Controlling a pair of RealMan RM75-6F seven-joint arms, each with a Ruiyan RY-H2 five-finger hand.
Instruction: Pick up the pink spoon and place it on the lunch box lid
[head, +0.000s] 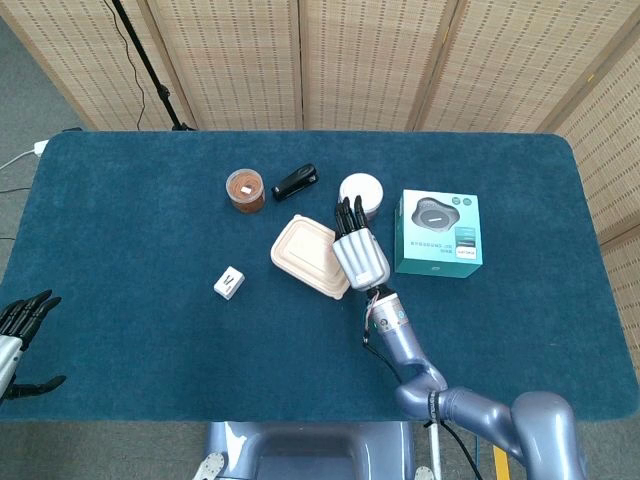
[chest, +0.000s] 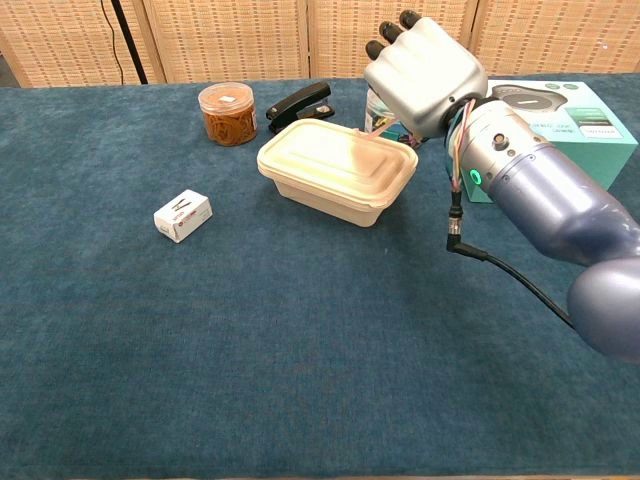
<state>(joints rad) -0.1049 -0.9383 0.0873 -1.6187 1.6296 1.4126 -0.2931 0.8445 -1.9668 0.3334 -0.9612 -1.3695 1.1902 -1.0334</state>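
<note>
The cream lunch box (head: 308, 256) (chest: 335, 167) sits mid-table with its lid on. My right hand (head: 359, 253) (chest: 420, 72) hovers over the lid's right far end, palm down, fingers pointing away from me. A thin piece of the pink spoon (chest: 377, 136) pokes out beneath the hand, held by it, slanting down toward the lid. I cannot tell whether the spoon touches the lid; the hand hides the rest of it. My left hand (head: 22, 328) hangs off the table's near left corner, fingers apart and holding nothing.
Behind the lunch box stand a brown jar (head: 245, 190) (chest: 227, 112), a black stapler (head: 295, 182) (chest: 300, 103) and a white-lidded round tub (head: 361, 189). A teal box (head: 438, 232) (chest: 565, 115) lies right of the hand. A small white box (head: 229, 283) (chest: 182, 215) lies front left.
</note>
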